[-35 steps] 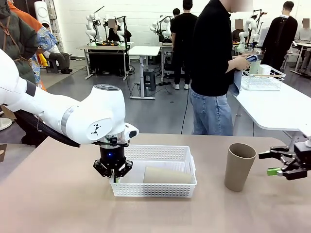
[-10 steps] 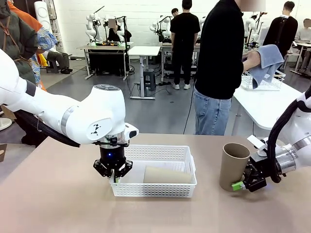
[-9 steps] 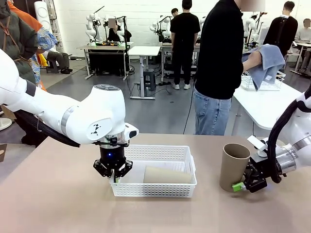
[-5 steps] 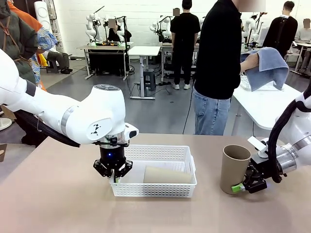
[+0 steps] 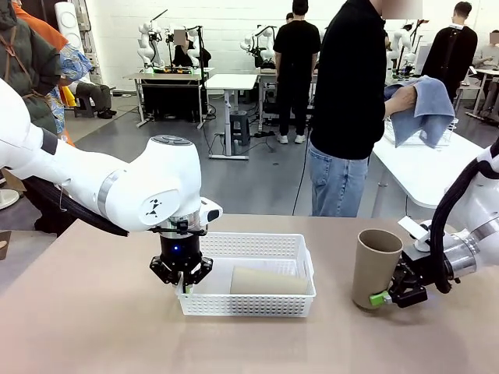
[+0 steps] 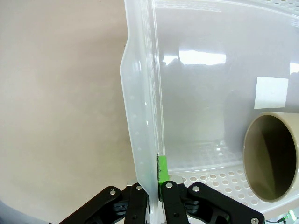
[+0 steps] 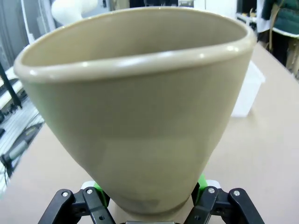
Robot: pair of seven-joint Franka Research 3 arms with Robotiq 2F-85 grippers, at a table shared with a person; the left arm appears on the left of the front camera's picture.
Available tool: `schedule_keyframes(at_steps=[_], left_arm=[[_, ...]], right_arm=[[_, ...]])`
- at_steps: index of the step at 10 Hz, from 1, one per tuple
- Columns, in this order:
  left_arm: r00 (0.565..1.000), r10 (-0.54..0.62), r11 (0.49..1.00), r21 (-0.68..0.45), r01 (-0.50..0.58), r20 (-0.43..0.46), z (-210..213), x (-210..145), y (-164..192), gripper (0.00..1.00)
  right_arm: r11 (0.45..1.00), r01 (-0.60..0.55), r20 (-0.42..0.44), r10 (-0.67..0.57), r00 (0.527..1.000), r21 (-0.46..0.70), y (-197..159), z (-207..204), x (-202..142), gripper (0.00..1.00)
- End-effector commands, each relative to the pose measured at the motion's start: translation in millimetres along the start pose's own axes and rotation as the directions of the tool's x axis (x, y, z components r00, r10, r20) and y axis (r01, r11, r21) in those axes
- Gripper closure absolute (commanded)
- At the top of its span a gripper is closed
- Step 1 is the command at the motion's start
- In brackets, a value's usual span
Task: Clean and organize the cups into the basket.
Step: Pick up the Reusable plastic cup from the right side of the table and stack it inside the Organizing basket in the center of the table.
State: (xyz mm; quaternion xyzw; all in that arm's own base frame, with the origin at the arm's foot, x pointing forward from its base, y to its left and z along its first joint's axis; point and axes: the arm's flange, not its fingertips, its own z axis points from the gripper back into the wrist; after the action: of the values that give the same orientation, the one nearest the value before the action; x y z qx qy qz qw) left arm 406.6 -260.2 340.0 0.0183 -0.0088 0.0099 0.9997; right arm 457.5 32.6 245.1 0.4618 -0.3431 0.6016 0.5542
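The white lattice basket [image 5: 257, 237] sits mid-table with one tan cup [image 5: 269, 280] lying on its side inside. My left gripper [image 5: 185, 285] points straight down, shut on the basket's left wall. In the left wrist view, my left gripper [image 6: 156, 186] pinches that thin wall [image 6: 140, 116], and the lying cup's open mouth [image 6: 271, 163] faces the camera. A second tan cup [image 5: 376, 269] stands slightly tilted to the basket's right. My right gripper [image 5: 386, 298] is shut on its base. In the right wrist view, the green pads [image 7: 201, 183] of my right gripper [image 7: 148, 205] press both sides of this cup [image 7: 140, 116].
A person in a black top [image 5: 351, 86] stands beyond the far edge, holding a blue cloth [image 5: 425, 109] over a white side table [image 5: 437, 175] at the right. Bare tabletop lies in front of the basket and between basket and cup.
My right gripper came in from the right and closed around the standing cup's base; the cup now leans slightly. The person lifted the blue cloth. The left arm has not moved.
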Motion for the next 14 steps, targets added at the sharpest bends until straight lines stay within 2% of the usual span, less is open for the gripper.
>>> schedule_keyframes(at_steps=[1,4,5,6,7,11,12,13,14], left_arm=[[1.000,-0.005,1.000,0.008,0.005,-0.004,-2.8,-2.8,4.6,1.00],[1.000,-0.005,1.000,0.008,0.005,-0.004,-2.8,-2.8,4.6,1.00],[1.000,-0.005,1.000,0.008,0.005,-0.004,-2.8,-2.8,4.6,1.00],[1.000,-0.005,1.000,0.008,0.005,-0.004,-2.8,-2.8,4.6,1.00],[1.000,-0.005,1.000,0.008,0.005,-0.004,-2.8,-2.8,4.6,1.00],[1.000,-0.005,1.000,0.008,0.005,-0.004,-2.8,-2.8,4.6,1.00],[1.000,-0.005,1.000,0.008,0.005,-0.004,-2.8,-2.8,4.6,1.00],[1.000,-0.005,1.000,0.008,0.005,-0.004,-2.8,-2.8,4.6,1.00],[1.000,-0.005,1.000,0.008,0.005,-0.004,-2.8,-2.8,4.6,1.00]], right_arm=[[0.999,-0.012,0.025,0.013,1.000,-0.038,49.7,-8.2,72.7,0.30],[0.992,-0.082,0.000,0.082,0.997,-0.100,93.6,2.1,149.9,0.30],[0.993,-0.035,-0.003,0.035,0.999,-0.113,95.9,4.1,162.1,0.30],[0.991,0.005,0.002,-0.005,1.000,-0.130,94.0,6.0,164.3,0.30],[0.993,-0.090,-0.010,0.089,0.996,-0.077,93.8,9.8,156.1,0.30],[0.993,-0.090,-0.010,0.089,0.996,-0.077,93.8,9.8,156.1,0.30],[0.994,-0.073,-0.013,0.072,0.997,-0.083,95.2,10.3,158.9,0.22],[0.988,-0.143,-0.165,0.132,0.978,-0.057,93.7,-5.2,188.2,0.22],[0.992,-0.120,-0.292,0.102,0.951,-0.045,82.0,-19.9,207.6,0.22]])
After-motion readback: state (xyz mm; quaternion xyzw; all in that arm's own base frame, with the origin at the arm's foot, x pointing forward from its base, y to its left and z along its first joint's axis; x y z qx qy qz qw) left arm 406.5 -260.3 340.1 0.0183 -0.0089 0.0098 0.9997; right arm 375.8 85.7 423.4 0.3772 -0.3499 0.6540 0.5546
